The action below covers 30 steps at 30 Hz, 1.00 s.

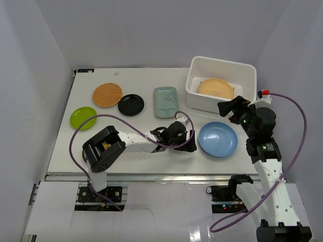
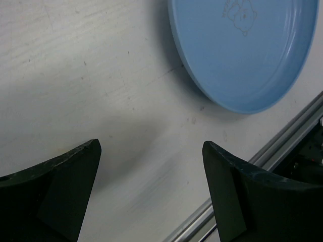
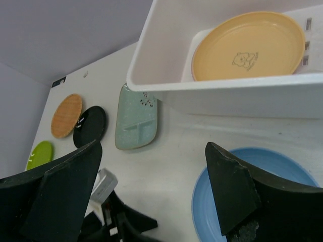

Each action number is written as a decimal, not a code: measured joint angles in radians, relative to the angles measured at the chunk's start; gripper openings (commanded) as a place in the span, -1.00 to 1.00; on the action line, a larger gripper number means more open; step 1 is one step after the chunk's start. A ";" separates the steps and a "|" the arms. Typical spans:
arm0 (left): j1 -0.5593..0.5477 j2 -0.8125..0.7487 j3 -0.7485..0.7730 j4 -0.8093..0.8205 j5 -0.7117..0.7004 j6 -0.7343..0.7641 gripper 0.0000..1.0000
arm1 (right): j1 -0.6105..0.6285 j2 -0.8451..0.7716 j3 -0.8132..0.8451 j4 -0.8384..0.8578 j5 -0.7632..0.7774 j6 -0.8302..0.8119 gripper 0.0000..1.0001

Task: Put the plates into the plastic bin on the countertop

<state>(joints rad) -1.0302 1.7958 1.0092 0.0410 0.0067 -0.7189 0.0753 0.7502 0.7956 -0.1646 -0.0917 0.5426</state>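
Observation:
The plastic bin (image 1: 194, 93) stands at the back right of the countertop (image 1: 101, 146) and holds a tan plate (image 1: 216, 88). A blue plate (image 1: 218, 139) lies in front of the bin. The pale teal rectangular plate (image 1: 166, 102), the black plate (image 1: 131, 104), the orange-brown plate (image 1: 107, 95) and the lime green plate (image 1: 83, 118) lie to the left. My left gripper (image 1: 193, 141) is open and empty, low over the countertop just left of the blue plate (image 2: 242, 50). My right gripper (image 1: 228, 108) is open and empty, raised between the bin (image 3: 166, 85) and the blue plate (image 3: 282, 164). No pink plate shows clearly.
The metal rail (image 2: 262, 161) runs along the front edge, close to my left gripper (image 2: 151, 151). White walls close in the back and both sides. A purple cable (image 1: 75, 146) loops over the left part of the countertop. A pale edge (image 3: 194, 50) shows under the tan plate (image 3: 247, 45).

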 measured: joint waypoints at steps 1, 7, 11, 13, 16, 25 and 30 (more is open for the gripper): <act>0.000 0.034 0.028 0.002 -0.010 -0.002 0.86 | 0.000 -0.036 -0.021 -0.016 -0.004 0.000 0.79; -0.002 0.197 0.213 0.032 -0.028 -0.007 0.96 | 0.000 -0.171 -0.035 -0.078 -0.018 -0.008 0.79; -0.009 0.303 0.348 0.038 -0.044 -0.007 0.96 | 0.000 -0.187 -0.022 -0.095 -0.038 -0.020 0.78; -0.011 0.351 0.412 0.039 -0.049 -0.008 0.96 | 0.000 -0.188 -0.019 -0.106 -0.050 -0.024 0.78; -0.013 0.420 0.507 0.039 -0.052 -0.009 0.82 | 0.000 -0.198 -0.019 -0.126 -0.065 -0.026 0.78; -0.011 0.523 0.615 0.037 -0.067 -0.013 -0.80 | 0.000 -0.216 -0.019 -0.136 -0.082 -0.032 0.76; -0.013 0.504 0.573 0.054 -0.074 -0.007 -1.00 | 0.000 -0.216 -0.019 -0.144 -0.091 -0.039 0.76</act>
<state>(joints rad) -1.0428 2.2993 1.5826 0.0948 -0.0669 -0.7261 0.0750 0.5339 0.7765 -0.3088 -0.1829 0.5041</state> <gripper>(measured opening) 0.026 0.882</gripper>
